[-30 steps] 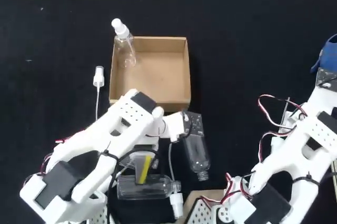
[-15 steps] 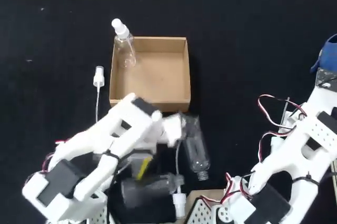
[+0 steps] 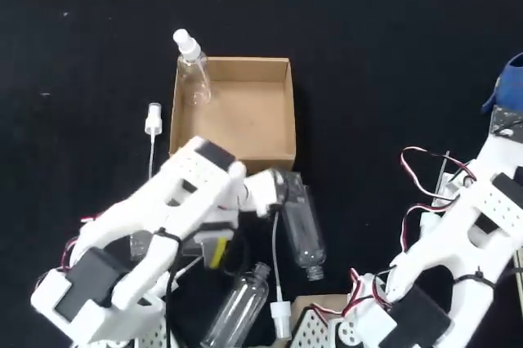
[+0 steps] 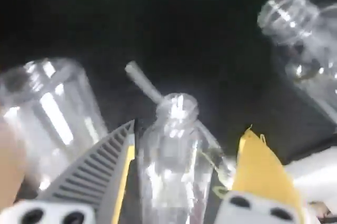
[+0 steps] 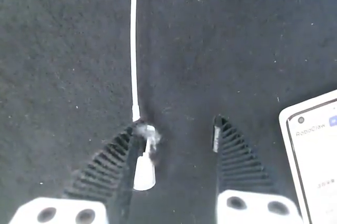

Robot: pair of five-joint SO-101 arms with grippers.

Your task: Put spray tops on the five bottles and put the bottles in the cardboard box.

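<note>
The left gripper point(image 4: 189, 129) has its jaws apart around an uncapped bottle point(image 4: 177, 107) near the desk's point(image 3: 392, 54) front edge. The right gripper point(image 5: 179, 124) gapes, a spray top point(image 5: 143, 170) touching one finger.

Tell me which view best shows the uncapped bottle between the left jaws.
Left wrist view. The bottle sits centred between the left gripper's open jaws, with its bare neck facing away and a dip tube passing behind it. The high view mostly hides the same bottle under the left arm and gripper.
</note>
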